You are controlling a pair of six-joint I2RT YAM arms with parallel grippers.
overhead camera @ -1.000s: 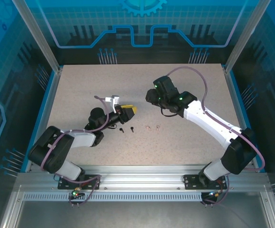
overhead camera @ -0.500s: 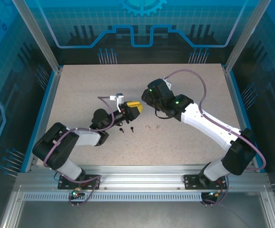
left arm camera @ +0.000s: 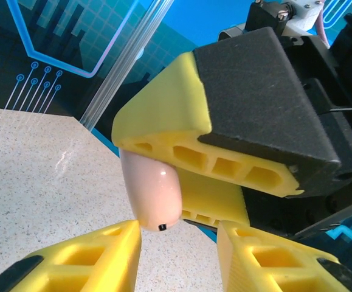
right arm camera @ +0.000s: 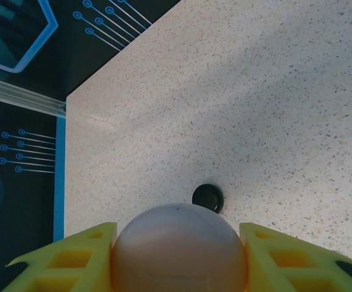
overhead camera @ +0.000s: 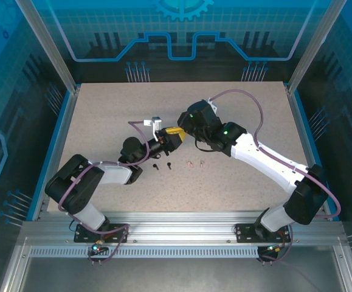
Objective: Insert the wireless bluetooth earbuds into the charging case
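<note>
My right gripper [right arm camera: 177,231] is shut on a round pale pink charging case [right arm camera: 179,252], held above the table. In the left wrist view that case [left arm camera: 154,194] hangs from the right gripper's yellow fingers [left arm camera: 163,115]. Its lower end sits just above my left gripper [left arm camera: 179,237], whose jaws stand open, the left fingertip [left arm camera: 127,234] touching the case's edge. From above, the two grippers meet at mid-table, the left gripper [overhead camera: 171,135] beside the right gripper [overhead camera: 184,126]. Two black earbuds [overhead camera: 162,165] and two pale pink earbuds [overhead camera: 195,163] lie loose on the table just in front of them.
A small round black case [right arm camera: 208,197] lies on the speckled table [overhead camera: 236,188] below the right gripper. Blue rails edge the table [overhead camera: 66,121], with metal posts at its back corners.
The left gripper has risen and reached right toward the right gripper while its jaws narrowed. The right gripper has carried the pink case leftward to meet it.
</note>
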